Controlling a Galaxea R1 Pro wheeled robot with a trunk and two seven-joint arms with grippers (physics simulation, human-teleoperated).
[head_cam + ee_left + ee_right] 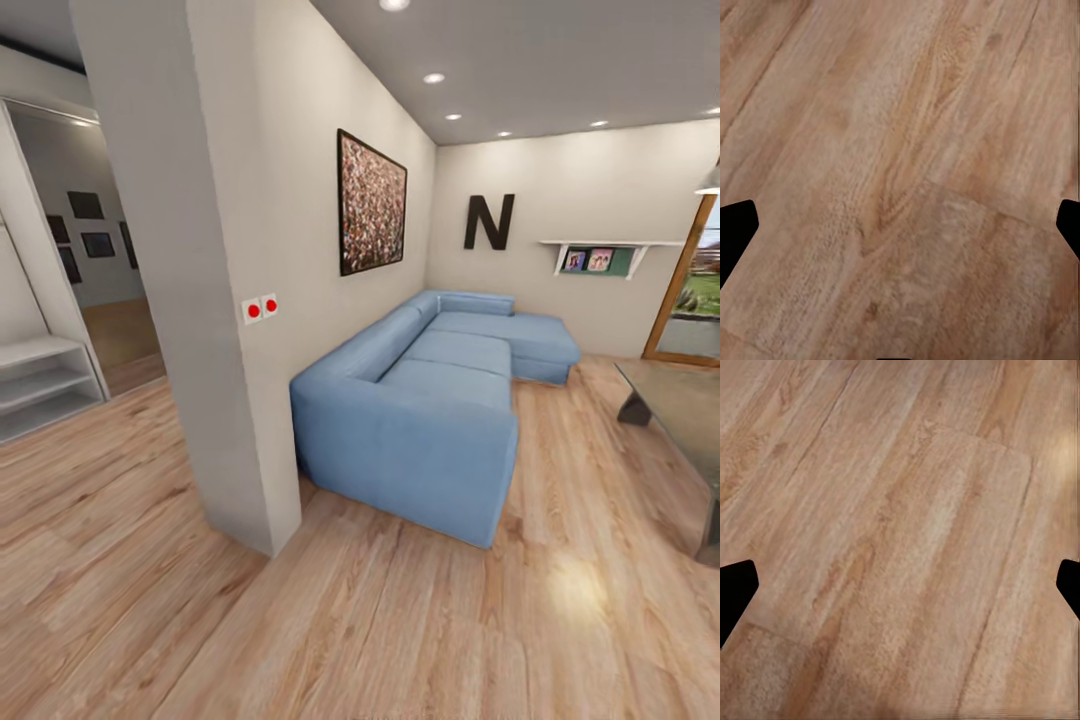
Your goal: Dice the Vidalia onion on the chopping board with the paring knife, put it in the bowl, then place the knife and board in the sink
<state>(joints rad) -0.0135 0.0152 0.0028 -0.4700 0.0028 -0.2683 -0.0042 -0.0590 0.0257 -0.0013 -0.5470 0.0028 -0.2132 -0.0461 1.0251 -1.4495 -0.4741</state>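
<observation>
Living room, no kitchen items seen | both grippers spread, empty, over wood floor | risk: base clipping wall corner or blue sofa ahead

A living room with a light wood plank floor opens ahead. A blue sectional sofa sits against a white wall bearing a dark-framed speckled picture and, on the wall's near end, two red-dotted switches. The far wall carries a black letter N and a white shelf with photos. Recessed ceiling lights glow overhead. A glass door shows greenery at right, near a grey-brown table. White shelving stands at left beside a doorway.
</observation>
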